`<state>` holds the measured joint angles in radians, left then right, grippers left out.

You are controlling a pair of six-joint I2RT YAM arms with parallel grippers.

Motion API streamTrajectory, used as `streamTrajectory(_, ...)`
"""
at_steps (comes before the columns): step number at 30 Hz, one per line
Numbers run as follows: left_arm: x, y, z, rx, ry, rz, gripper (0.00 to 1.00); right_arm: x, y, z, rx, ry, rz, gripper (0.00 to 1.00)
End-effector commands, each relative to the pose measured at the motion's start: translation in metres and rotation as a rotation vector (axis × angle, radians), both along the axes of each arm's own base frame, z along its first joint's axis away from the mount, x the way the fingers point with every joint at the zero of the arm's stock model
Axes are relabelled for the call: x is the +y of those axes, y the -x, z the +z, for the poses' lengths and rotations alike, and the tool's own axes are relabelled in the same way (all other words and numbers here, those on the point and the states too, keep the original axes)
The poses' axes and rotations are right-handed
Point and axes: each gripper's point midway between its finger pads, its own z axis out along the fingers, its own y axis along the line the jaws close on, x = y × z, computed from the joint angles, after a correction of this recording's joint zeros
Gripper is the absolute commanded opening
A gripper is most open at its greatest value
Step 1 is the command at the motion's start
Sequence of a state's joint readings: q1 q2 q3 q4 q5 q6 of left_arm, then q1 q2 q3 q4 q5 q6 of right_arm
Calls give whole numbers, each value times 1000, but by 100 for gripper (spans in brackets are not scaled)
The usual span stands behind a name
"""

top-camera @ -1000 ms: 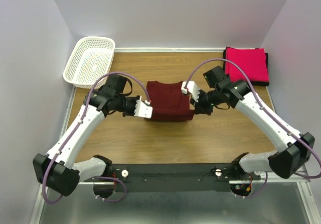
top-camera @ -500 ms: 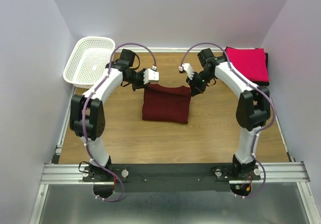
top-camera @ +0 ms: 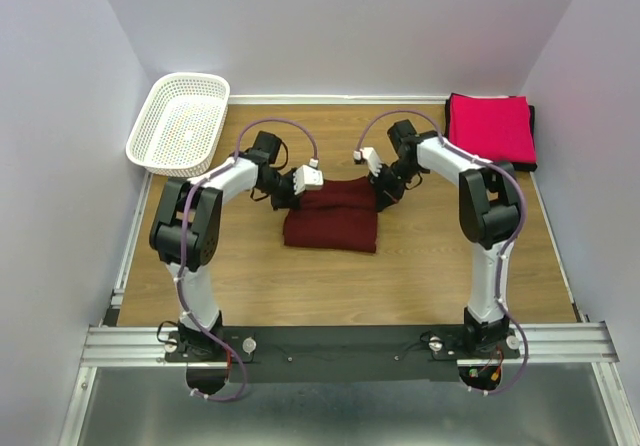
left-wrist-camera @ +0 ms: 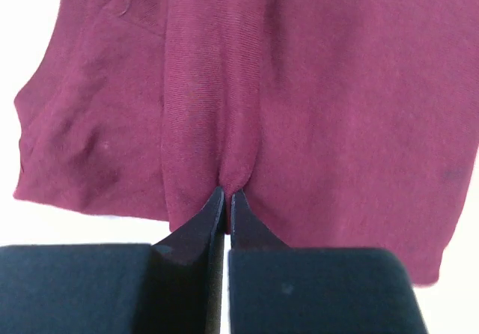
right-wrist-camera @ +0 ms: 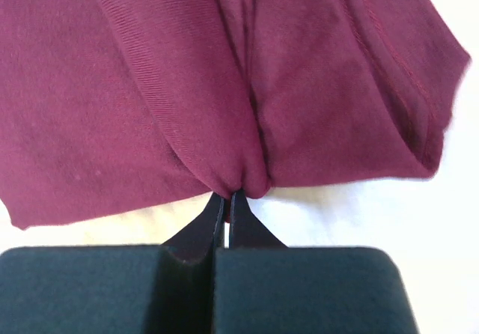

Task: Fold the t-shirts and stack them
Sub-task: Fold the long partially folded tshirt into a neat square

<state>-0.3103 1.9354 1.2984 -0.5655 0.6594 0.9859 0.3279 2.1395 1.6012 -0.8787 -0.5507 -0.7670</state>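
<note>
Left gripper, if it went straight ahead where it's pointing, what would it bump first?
The left gripper would push straight into the maroon t-shirt that it is pinching; its wrist view shows only that cloth ahead, though depth is unclear.

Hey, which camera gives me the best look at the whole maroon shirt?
The top view: the maroon shirt shows whole there, a folded rectangle between the two arms. The wrist views show only close patches of its cloth, one bunched fold pinched in the shut left gripper, another in the shut right gripper.
</note>
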Motion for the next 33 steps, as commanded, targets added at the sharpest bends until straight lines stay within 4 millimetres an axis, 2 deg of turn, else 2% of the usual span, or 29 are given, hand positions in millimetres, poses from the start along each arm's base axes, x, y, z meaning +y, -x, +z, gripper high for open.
streamTrajectory(1,9,51,3,49,-41,-36,3,3,46,-5,81,0,23,0)
streamTrajectory(2,13,65,2,73,-47,-41,3,3,63,-4,105,-3,30,1)
streamTrajectory(3,12,71,12,64,-27,-49,3,4,70,0,107,-9,30,1)
streamTrajectory(5,15,89,16,91,-19,-68,3,3,94,2,149,-16,33,1)
streamTrajectory(6,16,97,25,87,-8,-78,3,4,99,17,126,-42,28,1)
streamTrajectory(8,18,106,31,87,1,-86,4,4,108,27,121,-57,21,1)
streamTrajectory(9,18,110,35,84,8,-90,5,5,109,37,117,-62,1,6)
streamTrajectory(10,18,110,38,81,10,-84,15,3,112,42,131,-55,-14,12)
streamTrajectory(12,18,101,47,58,28,-62,25,3,107,54,131,-53,-31,32)
streamTrajectory(13,16,96,53,45,50,-58,30,8,96,68,105,-83,-28,43)
streamTrajectory(14,12,83,66,-1,75,-50,39,7,90,75,116,-98,-52,56)
streamTrajectory(15,10,75,74,-27,94,-41,42,9,83,81,127,-116,-82,58)
streamTrajectory(16,8,68,86,-56,123,-39,44,17,69,97,107,-162,-96,58)
streamTrajectory(17,4,63,95,-88,142,-48,47,19,63,102,115,-180,-114,58)
streamTrajectory(18,-2,54,108,-139,170,-65,55,21,56,97,157,-189,-151,57)
streamTrajectory(19,-9,54,115,-157,198,-91,59,28,44,109,146,-232,-158,54)
streamTrajectory(20,-15,48,125,-189,212,-103,61,30,37,108,164,-249,-173,52)
streamTrajectory(21,-20,43,123,-193,214,-115,62,35,32,99,221,-259,-198,50)
streamTrajectory(23,-30,40,122,-208,211,-154,62,42,12,101,228,-283,-226,43)
streamTrajectory(24,-35,34,126,-223,210,-166,63,45,7,87,288,-281,-256,43)
streamTrajectory(25,-40,31,117,-200,204,-176,63,47,1,84,298,-283,-268,42)
streamTrajectory(26,-48,27,120,-212,211,-195,63,50,-10,86,282,-295,-274,41)
streamTrajectory(27,-51,25,117,-209,209,-205,63,51,-14,81,303,-291,-295,41)
streamTrajectory(28,-55,22,103,-181,197,-213,63,53,-19,68,327,-280,-308,40)
streamTrajectory(30,-66,22,98,-176,187,-256,63,57,-30,66,334,-290,-326,38)
streamTrajectory(31,-69,22,85,-146,173,-263,63,58,-32,64,346,-298,-330,36)
streamTrajectory(33,-75,25,76,-122,164,-283,63,62,-35,57,372,-306,-337,36)
